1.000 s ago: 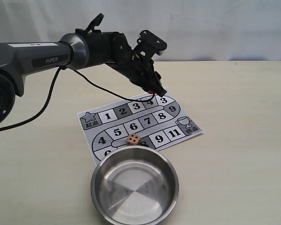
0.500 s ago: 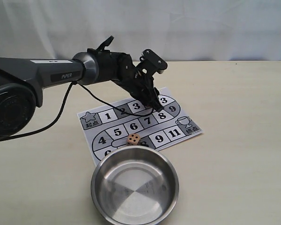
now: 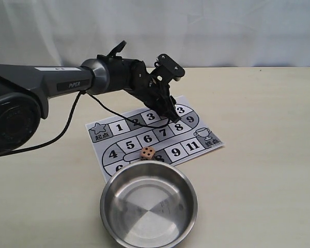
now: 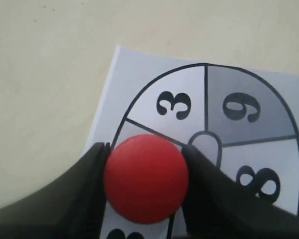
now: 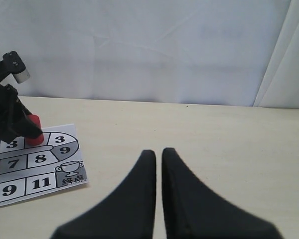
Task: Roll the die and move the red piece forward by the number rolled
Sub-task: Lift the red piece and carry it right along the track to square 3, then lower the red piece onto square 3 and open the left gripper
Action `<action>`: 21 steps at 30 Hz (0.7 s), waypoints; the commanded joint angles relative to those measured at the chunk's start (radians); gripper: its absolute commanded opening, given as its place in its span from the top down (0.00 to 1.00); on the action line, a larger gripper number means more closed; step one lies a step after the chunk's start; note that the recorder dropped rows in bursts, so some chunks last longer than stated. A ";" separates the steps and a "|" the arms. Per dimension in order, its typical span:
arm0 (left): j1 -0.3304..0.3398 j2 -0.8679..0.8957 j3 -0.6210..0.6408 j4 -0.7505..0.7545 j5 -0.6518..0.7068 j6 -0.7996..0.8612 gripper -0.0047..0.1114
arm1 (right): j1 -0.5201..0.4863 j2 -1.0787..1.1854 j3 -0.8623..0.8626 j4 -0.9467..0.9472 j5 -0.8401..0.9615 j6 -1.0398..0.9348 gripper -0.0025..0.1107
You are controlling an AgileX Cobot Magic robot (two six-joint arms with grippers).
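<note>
My left gripper (image 4: 145, 148) is shut on the red piece (image 4: 146, 179), one black finger on each side of it. It holds the piece low over the numbered board (image 4: 239, 107), beside square 3. In the right wrist view the red piece (image 5: 34, 130) stands upright at the board (image 5: 40, 164); I cannot tell whether it touches. In the exterior view the left gripper (image 3: 170, 114) hides the piece. The die (image 3: 148, 153) lies on the board (image 3: 194, 147), just behind the steel bowl (image 3: 149, 204). My right gripper (image 5: 158, 152) is shut on nothing, over bare table.
The steel bowl stands at the front with nothing in it, overlapping the board's near edge. The left arm's black cable (image 3: 72, 116) hangs down to the table on the left. A white curtain (image 3: 222, 31) backs the table.
The left arm has come down from above the board and brought the gripper with the red piece low over the squares near 3 and 4. In the last half second it barely moved.
</note>
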 commanded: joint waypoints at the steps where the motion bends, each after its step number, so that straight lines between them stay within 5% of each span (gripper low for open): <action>1: -0.001 0.007 -0.004 -0.003 -0.035 -0.003 0.57 | 0.002 -0.005 0.003 0.000 0.000 -0.005 0.94; 12: -0.001 0.007 -0.004 -0.003 -0.080 -0.003 0.43 | 0.002 -0.005 0.003 0.000 0.000 -0.005 0.94; 21: -0.001 -0.022 -0.004 0.000 -0.070 -0.006 0.42 | 0.002 -0.005 0.003 0.000 0.000 -0.005 0.94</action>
